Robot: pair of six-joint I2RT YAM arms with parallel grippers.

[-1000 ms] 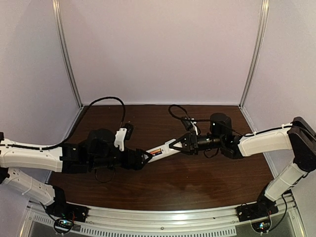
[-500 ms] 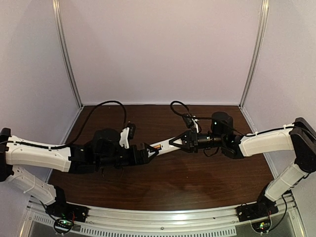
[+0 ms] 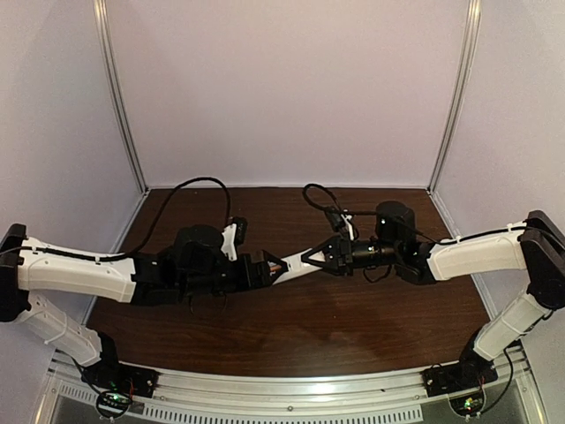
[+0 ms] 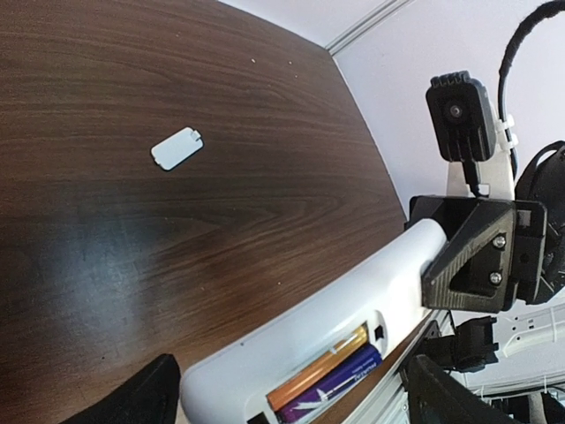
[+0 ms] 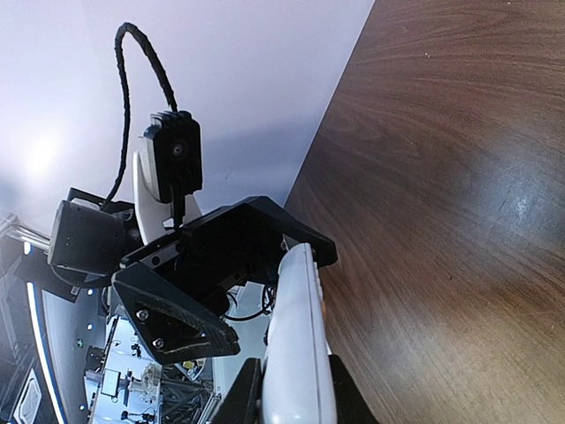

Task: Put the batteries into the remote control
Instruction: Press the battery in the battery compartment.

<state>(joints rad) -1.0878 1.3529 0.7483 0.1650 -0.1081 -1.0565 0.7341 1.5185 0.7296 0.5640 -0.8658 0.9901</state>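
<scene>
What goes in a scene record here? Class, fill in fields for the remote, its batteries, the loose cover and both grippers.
remote control: held off the table, battery bay open
batteries: two side by side in the battery bay, one orange, one purple
cover: loose, flat on the table, apart from the remote control
right gripper: shut on one end of the remote control
left gripper: open, straddling the other end

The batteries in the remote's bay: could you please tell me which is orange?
The upper battery in the left wrist view, beside the rim of the remote control; the purple battery lies below it.
</scene>
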